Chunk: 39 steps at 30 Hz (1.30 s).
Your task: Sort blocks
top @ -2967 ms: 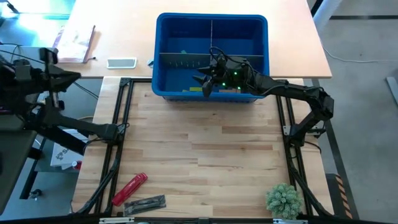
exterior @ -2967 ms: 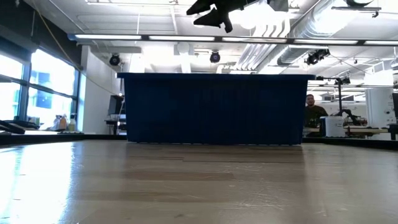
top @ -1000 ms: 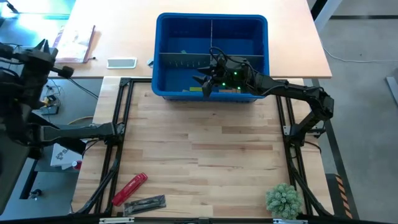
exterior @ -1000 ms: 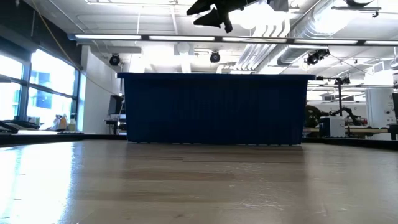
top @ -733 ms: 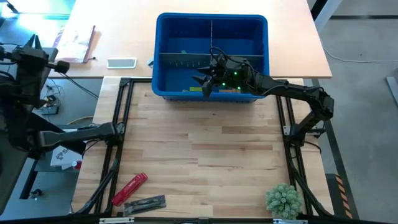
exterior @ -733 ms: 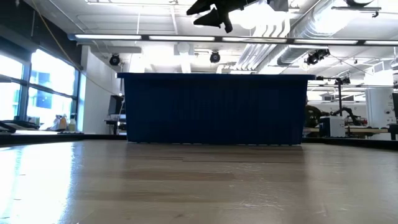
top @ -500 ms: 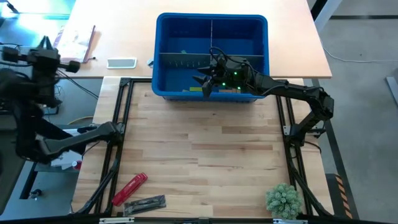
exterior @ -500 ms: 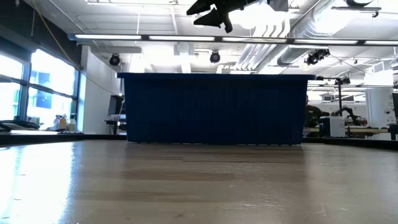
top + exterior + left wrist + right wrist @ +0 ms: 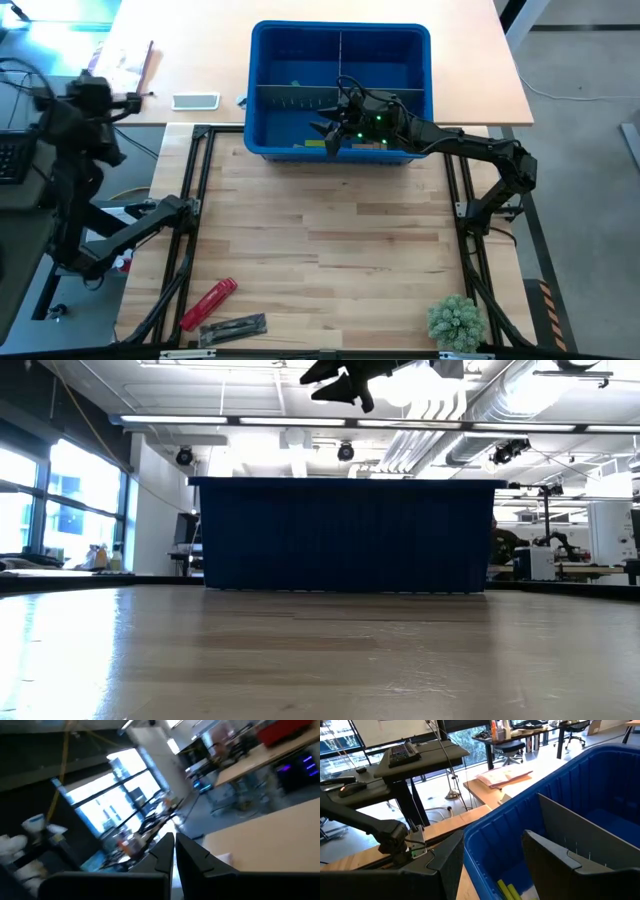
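Note:
A blue bin (image 9: 340,40) with grey dividers stands at the table's far edge. Yellow-green blocks (image 9: 314,144) lie on the floor of its near-left compartment, also seen in the right wrist view (image 9: 507,890); another block (image 9: 297,85) lies in the far-left compartment. My right gripper (image 9: 330,133) hovers open over the near-left compartment, above the blocks, with nothing between its fingers (image 9: 495,865). In the low view it hangs high above the bin (image 9: 345,382). My left gripper (image 9: 130,98) is raised off the table's far-left corner, shut and empty (image 9: 174,851).
A red cylindrical tool (image 9: 208,302) and a black object (image 9: 233,327) lie near the front left. A small green plant (image 9: 457,320) stands at the front right. A phone (image 9: 195,101) and a book (image 9: 122,68) lie on the desk beyond the far-left corner.
My left arm has swung from off the table's left side toward its far-left corner, and its gripper now points far. My right gripper and the blocks have kept still.

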Each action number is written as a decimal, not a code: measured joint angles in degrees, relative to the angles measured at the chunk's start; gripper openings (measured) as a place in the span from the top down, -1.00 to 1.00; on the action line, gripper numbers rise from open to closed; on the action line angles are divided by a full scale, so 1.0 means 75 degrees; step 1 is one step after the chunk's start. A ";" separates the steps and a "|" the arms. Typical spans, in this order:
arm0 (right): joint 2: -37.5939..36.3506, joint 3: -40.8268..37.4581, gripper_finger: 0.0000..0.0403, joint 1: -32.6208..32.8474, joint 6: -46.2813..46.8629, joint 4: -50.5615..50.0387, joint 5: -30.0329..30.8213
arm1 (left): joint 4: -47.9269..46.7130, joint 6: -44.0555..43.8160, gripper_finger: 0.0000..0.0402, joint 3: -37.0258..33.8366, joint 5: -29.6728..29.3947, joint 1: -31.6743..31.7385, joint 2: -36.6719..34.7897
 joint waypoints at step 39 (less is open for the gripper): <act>0.0000 -0.0003 0.08 0.0000 0.0000 0.0000 0.0000 | -0.0813 -0.0139 1.00 -0.2405 0.1961 0.6234 0.1513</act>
